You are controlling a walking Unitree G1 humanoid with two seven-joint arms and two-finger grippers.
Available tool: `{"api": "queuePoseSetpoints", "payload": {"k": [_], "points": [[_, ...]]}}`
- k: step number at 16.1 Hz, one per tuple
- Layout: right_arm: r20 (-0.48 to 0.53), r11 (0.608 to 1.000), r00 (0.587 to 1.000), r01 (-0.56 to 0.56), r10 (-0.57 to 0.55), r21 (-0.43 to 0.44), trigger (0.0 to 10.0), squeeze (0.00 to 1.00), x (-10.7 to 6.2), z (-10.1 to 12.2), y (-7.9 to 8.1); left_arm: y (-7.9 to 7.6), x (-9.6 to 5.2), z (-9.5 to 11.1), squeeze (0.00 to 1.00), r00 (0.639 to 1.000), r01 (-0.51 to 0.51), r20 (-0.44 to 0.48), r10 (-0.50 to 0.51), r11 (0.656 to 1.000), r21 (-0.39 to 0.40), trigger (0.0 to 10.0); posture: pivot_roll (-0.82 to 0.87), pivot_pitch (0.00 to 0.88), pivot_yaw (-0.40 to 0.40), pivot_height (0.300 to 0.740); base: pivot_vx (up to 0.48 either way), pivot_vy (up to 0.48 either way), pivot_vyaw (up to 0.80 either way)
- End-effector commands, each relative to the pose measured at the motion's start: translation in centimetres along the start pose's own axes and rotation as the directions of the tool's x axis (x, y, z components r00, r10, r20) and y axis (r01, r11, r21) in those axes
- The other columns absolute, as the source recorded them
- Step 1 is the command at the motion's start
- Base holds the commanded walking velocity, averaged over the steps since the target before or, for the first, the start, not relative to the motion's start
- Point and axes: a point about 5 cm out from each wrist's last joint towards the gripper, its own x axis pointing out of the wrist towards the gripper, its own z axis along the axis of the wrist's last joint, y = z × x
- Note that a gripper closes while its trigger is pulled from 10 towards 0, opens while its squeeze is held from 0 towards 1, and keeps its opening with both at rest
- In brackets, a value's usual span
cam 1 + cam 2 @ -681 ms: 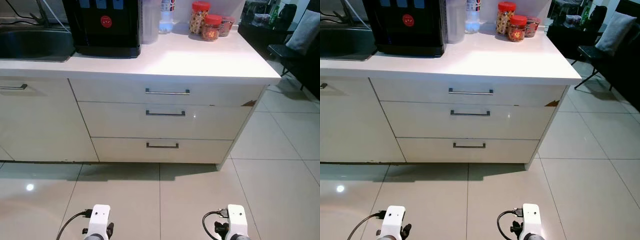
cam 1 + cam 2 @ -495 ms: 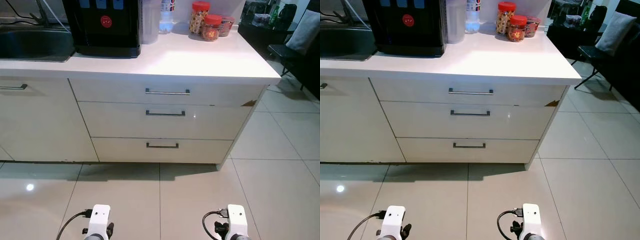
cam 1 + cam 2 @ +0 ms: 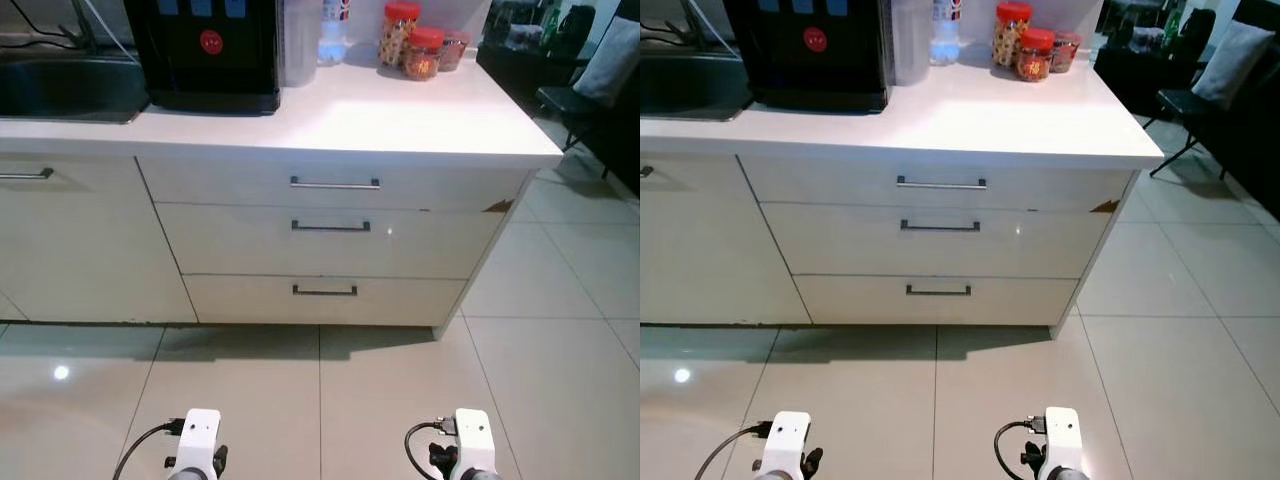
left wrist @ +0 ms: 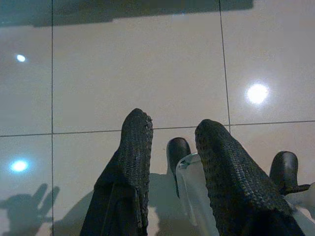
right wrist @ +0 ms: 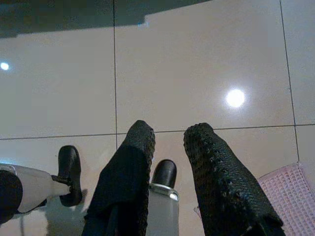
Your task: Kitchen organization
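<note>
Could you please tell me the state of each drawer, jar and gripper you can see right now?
Top drawer: closed.
Middle drawer: closed.
Bottom drawer: closed.
Red-lidded jars: lids on, upright on the counter.
Left gripper: open, empty, hanging over the floor.
Right gripper: open, empty, hanging.

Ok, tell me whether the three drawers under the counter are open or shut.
Shut. The top drawer, middle drawer and bottom drawer all sit flush, with only thin seams between their fronts.

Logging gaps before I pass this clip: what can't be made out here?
- Drawers: shut fronts hide contents.
- Black dispenser: head views' top edge crops it.
- Red-lidded jars: labels too small.
- Sink: left edge cuts it.
- Pink mat: right wrist view's corner crops it.
</note>
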Motion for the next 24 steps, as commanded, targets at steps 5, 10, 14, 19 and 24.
{"api": "queuePoseSetpoints", "payload": {"k": [5, 10, 14, 19, 24], "points": [[0.087, 0.995, 0.994, -0.058, 0.065, -0.083, 10.0, 0.0, 1.02, 3.98, 2.24, -1.79, 0.48, 2.09, 0.0, 0.994, 0.092, 0.061, -0.089, 0.995, -0.04, 10.0, 0.21, 0.0, -0.071, 0.74, 0.0, 0.0, 0.0], [0.083, 0.995, 0.995, -0.056, 0.063, -0.082, 10.0, 0.0, 0.98, 3.78, 2.19, -1.72, 0.46, 2.04, 0.0, 0.994, 0.089, 0.062, -0.086, 0.995, -0.037, 10.0, 0.2, 0.0, -0.067, 0.74, 0.0, 0.0, 0.0], [0.079, 0.995, 0.995, -0.06, 0.067, -0.084, 10.0, 0.0, 0.99, 3.59, 2.39, -1.6, 0.44, 1.96, 0.0, 0.994, 0.089, 0.058, -0.088, 0.996, -0.028, 10.0, 0.2, 0.0, -0.061, 0.74, 0.0, 0.0, 0.0], [0.076, 0.994, 0.995, -0.063, 0.07, -0.09, 10.0, 0.0, 1.01, 3.61, 2.49, -1.63, 0.46, 2.13, 0.0, 0.994, 0.09, 0.066, -0.088, 0.996, -0.03, 10.0, 0.21, 0.0, -0.064, 0.74, 0.0, 0.0, 0.0], [0.077, 0.994, 0.994, -0.067, 0.074, -0.089, 10.0, 0.0, 1.0, 3.59, 2.54, -1.65, 0.46, 2.13, 0.0, 0.994, 0.088, 0.069, -0.085, 0.996, -0.034, 10.0, 0.21, 0.0, -0.069, 0.74, 0.0, 0.0, 0.0]]}}
